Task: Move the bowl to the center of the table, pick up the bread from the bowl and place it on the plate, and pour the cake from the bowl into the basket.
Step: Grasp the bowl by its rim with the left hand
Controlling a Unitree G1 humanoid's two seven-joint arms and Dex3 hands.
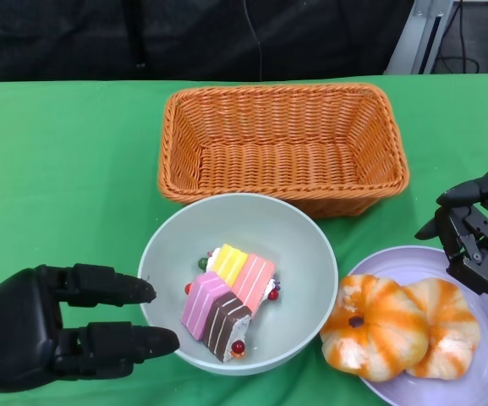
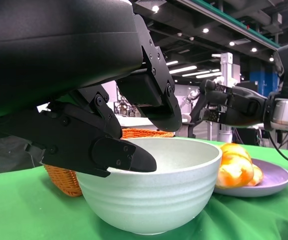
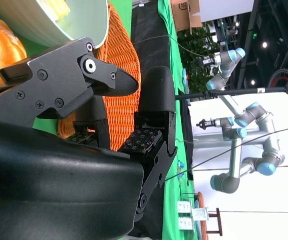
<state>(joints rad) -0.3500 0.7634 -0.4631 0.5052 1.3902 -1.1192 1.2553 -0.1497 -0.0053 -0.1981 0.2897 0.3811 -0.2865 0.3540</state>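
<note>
While we look down from the head camera, our left robot hand [image 1: 53, 338] hovers at the near left of the green worktop [image 1: 66, 169], fingers [image 1: 108, 286] stretched flat toward the pale bowl [image 1: 298, 241] and parted, grasping nothing, with the fingertips just beside the bowl's rim. The bowl sits near the middle of the worktop, toward its near edge, and the striped cake [image 1: 227, 298] lies inside it — pink, yellow and brown slices with small red berries. Behind the bowl, touching or nearly touching its far rim, stands the orange wicker basket [image 1: 284, 144]. At the near right corner the lilac plate [image 1: 472, 385] carries the orange-striped bread [image 1: 398, 325], just beside the bowl. Our right robot hand [image 1: 474, 237] hangs above the plate's right side, fingers curled somewhat and apart, holding nothing.

From the right wrist, that hand's own fingers [image 3: 153, 120] stand apart with nothing between them; beyond them we see the basket [image 3: 119, 75], a slice of the bowl [image 3: 84, 25] and an edge of the bread [image 3: 1, 45].

From the left wrist, the fingers [image 2: 119, 152] reach over and beside the bowl [image 2: 153, 190] rim — whether they touch it we cannot tell. Beyond the bowl the bread [image 2: 236, 167] rests on the plate [image 2: 268, 180], with the right robot hand [image 2: 238, 107] above it and the basket [image 2: 64, 180] behind.
</note>
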